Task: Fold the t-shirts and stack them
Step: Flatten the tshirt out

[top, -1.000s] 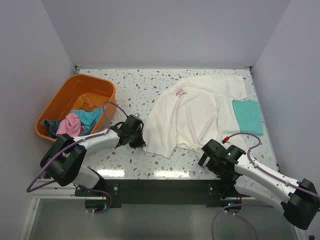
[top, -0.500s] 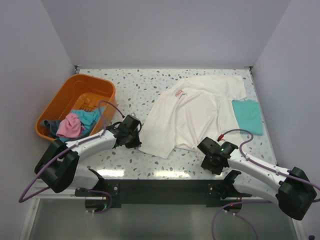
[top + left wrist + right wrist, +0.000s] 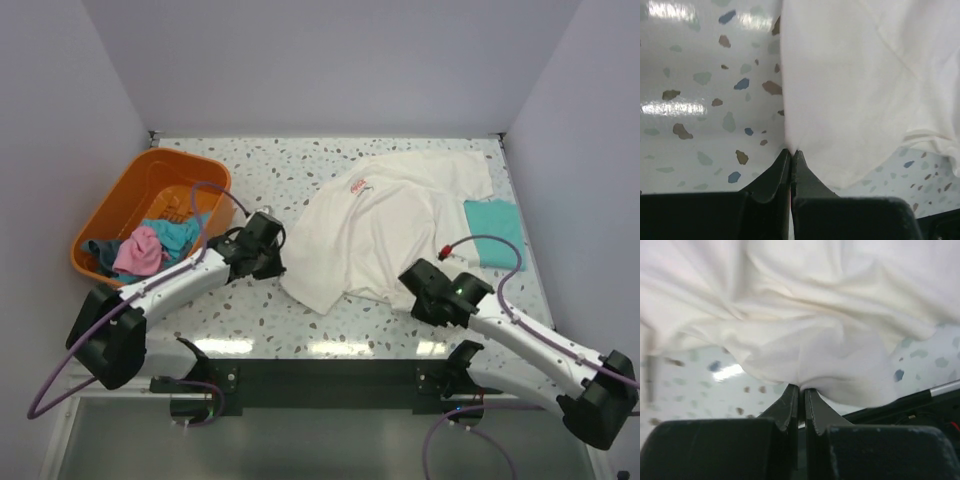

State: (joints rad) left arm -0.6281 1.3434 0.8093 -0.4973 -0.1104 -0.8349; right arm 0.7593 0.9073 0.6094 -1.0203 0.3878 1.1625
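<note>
A cream-white t-shirt point(image 3: 385, 215) with a small red logo point(image 3: 358, 185) lies crumpled across the middle and right of the table. My left gripper point(image 3: 275, 260) is shut on its left edge point(image 3: 790, 142). My right gripper point(image 3: 418, 290) is shut on its near hem; the cloth point(image 3: 810, 365) bunches up at the fingertips. A folded teal-green t-shirt point(image 3: 495, 232) lies flat at the right, partly under the white shirt's edge.
An orange basket point(image 3: 120, 205) at the left holds pink and teal cloths point(image 3: 150, 245). Walls close in the table on the left, back and right. The speckled tabletop point(image 3: 270, 170) shows between basket and white shirt.
My right gripper moved forward to the shirt's near hem and shut on it. My left gripper stayed shut and shifted slightly up and left with the shirt's left edge.
</note>
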